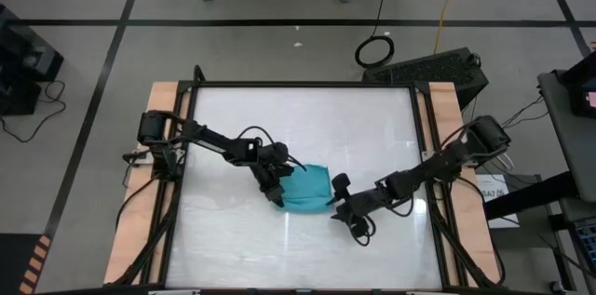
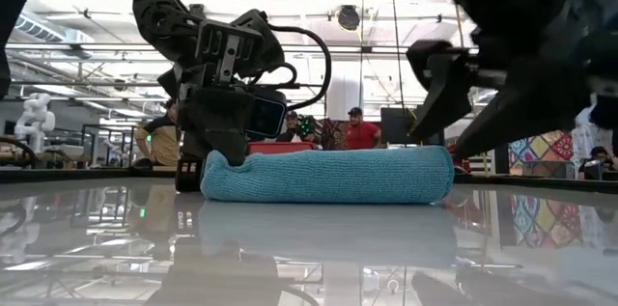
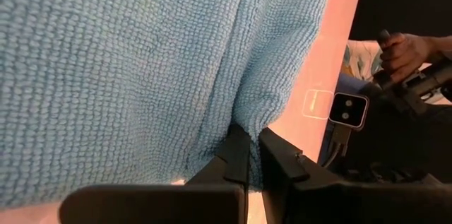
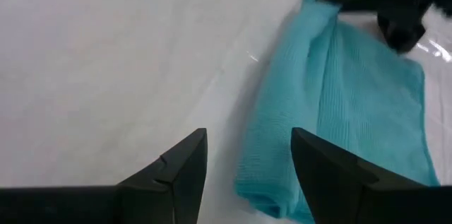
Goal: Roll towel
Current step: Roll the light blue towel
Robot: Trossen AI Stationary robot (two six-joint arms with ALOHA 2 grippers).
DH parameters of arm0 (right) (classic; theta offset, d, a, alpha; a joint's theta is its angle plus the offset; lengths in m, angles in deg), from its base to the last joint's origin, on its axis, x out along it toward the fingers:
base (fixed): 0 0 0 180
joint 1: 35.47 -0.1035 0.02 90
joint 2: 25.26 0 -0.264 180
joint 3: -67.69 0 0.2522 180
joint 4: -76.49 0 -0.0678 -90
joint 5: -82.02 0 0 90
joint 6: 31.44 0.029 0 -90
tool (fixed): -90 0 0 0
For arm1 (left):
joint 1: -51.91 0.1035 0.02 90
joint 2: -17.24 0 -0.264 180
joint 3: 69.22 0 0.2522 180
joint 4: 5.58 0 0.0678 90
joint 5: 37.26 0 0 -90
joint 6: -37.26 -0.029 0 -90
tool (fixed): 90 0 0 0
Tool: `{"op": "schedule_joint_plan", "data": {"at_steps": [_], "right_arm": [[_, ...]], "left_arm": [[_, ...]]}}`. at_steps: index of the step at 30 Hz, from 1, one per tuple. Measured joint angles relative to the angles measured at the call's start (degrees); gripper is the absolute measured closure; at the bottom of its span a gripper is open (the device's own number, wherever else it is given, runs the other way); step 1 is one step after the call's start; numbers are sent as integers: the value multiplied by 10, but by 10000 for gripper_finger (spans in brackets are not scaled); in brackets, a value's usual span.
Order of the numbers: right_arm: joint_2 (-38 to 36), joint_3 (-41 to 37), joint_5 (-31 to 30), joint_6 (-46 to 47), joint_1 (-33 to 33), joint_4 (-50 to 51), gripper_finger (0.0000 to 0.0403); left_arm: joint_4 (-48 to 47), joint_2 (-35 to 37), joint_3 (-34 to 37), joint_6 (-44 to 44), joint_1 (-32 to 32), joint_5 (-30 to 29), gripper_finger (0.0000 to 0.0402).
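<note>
The teal-blue towel point(image 1: 307, 188) lies on the white table as a long, partly rolled bundle point(image 2: 328, 175). The right wrist view shows its rolled edge point(image 4: 282, 146) beside a flatter part point(image 4: 374, 104). My left gripper point(image 1: 276, 191) is at the towel's left end and is shut on it point(image 3: 251, 136). My right gripper point(image 1: 336, 200) is open at the towel's right end. Its two fingers stand just above and on either side of the rolled edge point(image 4: 248, 139), and they hover over that end in the low view point(image 2: 444, 103). My left gripper pinches a raised fold of the towel point(image 3: 244, 121) between its two fingers point(image 3: 236, 155) at the towel's left end. It comes slanting down from the table's left. The rest of the towel lies on the table.
The glossy white tabletop point(image 1: 279, 118) has bare room on the far and near sides of the towel. Wooden rails point(image 1: 140, 230) run along the table's left and right edges. A person's hands point(image 3: 402, 51) hold a controller beyond the table, and people point(image 2: 362, 132) sit in the room behind.
</note>
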Motion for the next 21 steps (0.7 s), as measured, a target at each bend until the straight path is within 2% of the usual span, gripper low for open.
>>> {"op": "schedule_joint_plan", "data": {"at_steps": [9, 15, 18, 21], "right_arm": [[53, 0, 17, 7, 31, -9, 209], [58, 0, 17, 40, 50, -10, 235], [58, 0, 15, 56, 61, -9, 251], [58, 0, 17, 81, 70, -9, 271]], "left_arm": [[3, 0, 0, 4, 0, 6, 384], [3, 0, 0, -16, 0, 20, 381], [2, 0, 0, -35, -4, 23, 361], [2, 4, 0, -63, -8, 22, 325]]}}
